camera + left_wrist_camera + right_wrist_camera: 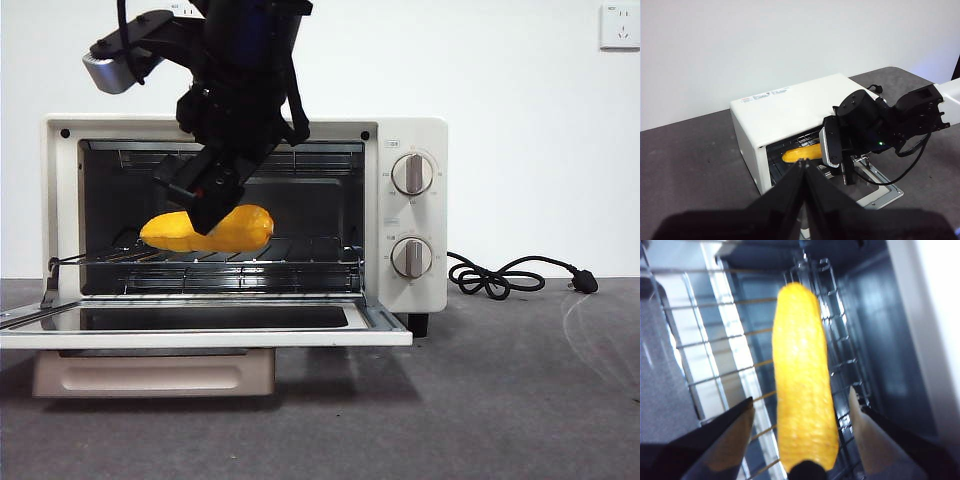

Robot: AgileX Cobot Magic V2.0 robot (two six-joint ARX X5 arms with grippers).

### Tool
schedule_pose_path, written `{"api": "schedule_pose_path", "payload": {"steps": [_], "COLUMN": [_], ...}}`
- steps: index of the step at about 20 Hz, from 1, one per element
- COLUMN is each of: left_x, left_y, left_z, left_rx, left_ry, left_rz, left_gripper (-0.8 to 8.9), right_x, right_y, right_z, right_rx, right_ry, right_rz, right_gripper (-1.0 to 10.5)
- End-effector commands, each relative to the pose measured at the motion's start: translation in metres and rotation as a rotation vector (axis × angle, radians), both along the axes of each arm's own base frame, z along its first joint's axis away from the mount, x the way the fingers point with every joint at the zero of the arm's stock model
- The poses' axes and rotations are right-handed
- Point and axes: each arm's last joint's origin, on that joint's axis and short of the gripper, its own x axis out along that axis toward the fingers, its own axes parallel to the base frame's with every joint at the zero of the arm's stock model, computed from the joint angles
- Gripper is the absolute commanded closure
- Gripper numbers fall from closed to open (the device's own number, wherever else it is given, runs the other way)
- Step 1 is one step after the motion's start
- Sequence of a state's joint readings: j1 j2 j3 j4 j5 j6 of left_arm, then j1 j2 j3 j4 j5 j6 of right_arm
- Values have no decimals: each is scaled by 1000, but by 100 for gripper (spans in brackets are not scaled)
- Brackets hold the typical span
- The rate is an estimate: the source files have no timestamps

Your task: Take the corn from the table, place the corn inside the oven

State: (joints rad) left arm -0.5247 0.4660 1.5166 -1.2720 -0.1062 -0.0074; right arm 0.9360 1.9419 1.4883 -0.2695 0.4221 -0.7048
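The yellow-orange corn (240, 230) lies on the wire rack (290, 252) inside the cream-white oven (410, 135), whose door (200, 327) hangs open and flat. My right gripper (205, 200) reaches into the oven mouth from above. Its jaws stand open on either side of the corn (802, 390), with a gap on each side. Held back and high above the table (685, 155), my left gripper (805, 169) is shut on nothing. From there the corn (802, 151) shows through the oven opening (785, 107), beside the right arm (860, 125).
The oven's black cord (510, 275) lies coiled on the dark grey table (500, 400) to the oven's right. Two round knobs (412, 175) sit on the oven's right panel. A white wall with an outlet (620, 25) stands behind.
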Motion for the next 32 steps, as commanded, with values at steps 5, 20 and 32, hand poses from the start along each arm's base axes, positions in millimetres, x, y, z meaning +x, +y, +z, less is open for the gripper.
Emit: {"api": "schedule_pose_path", "payload": {"steps": [5, 20, 32], "left_x": [-1, 1, 55], "left_y": [1, 1, -25], "left_z": [-1, 2, 12], "left_rx": [9, 37, 218], "left_ry": [-9, -39, 20], "left_rz": [-1, 18, 102], "left_gripper": [819, 819, 820], "right_x": [-7, -46, -125], "right_y": [8, 34, 32], "right_z": [-7, 0, 35], "right_rx": [2, -20, 44], "right_ry": [-9, -154, -45], "right_rz": [-48, -86, -50], "right_gripper": [634, 636, 740]}}
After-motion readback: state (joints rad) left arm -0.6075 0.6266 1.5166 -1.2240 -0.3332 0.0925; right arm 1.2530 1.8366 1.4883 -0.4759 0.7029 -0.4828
